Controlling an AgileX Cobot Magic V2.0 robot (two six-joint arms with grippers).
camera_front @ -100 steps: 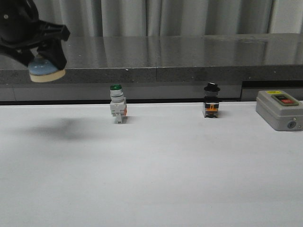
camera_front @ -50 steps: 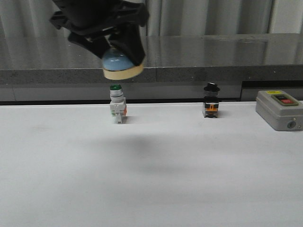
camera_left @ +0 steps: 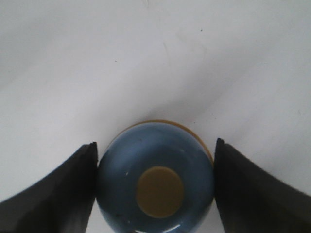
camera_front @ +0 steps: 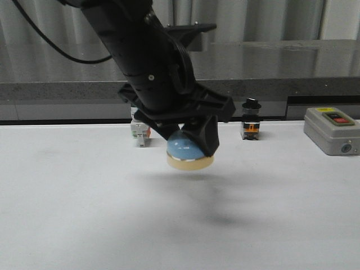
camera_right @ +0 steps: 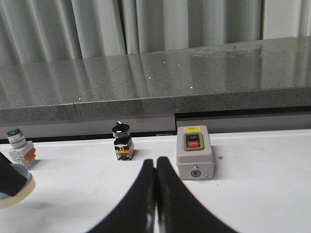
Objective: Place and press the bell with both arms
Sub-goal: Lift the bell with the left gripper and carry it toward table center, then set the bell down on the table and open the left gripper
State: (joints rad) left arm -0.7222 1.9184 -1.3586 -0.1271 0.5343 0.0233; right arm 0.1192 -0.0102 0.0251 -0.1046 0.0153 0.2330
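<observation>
**Q:** Above the white table (camera_front: 73,225), what is the left arm carrying?

**A:** The left gripper (camera_front: 190,147) is clamped on the bell (camera_front: 190,153), a light-blue dome on a cream round base. The front view shows the bell hanging in the air, clear of the tabletop, with a soft shadow spread on the surface below and to its right. It sits near the middle of the table, a little right of centre, in front of the row of switches.

**Q:** How do the fingers meet it?

**A:** From the left wrist view, the two black fingers (camera_left: 53,187) press against opposite sides of the dome (camera_left: 121,170), and the cream button (camera_left: 159,191) on top faces the camera between them.

**Q:** And the right arm?

**A:** Only its own wrist view shows the right gripper (camera_right: 155,194). Its fingers lie pressed together with nothing between them, pointing toward the back of the table.

**Q:** What else stands there?

**A:** Along the far edge: a white push-button switch with a green cap (camera_right: 18,145), mostly hidden behind the left arm in the front view; a black selector switch (camera_front: 251,119) with an orange part; and, at the right, a grey box (camera_front: 332,130) with a red button and a yellow label. All three stand well apart from the bell. Behind them runs a dark stone ledge (camera_front: 281,62) with grey curtains (camera_right: 97,29) above it.
</observation>
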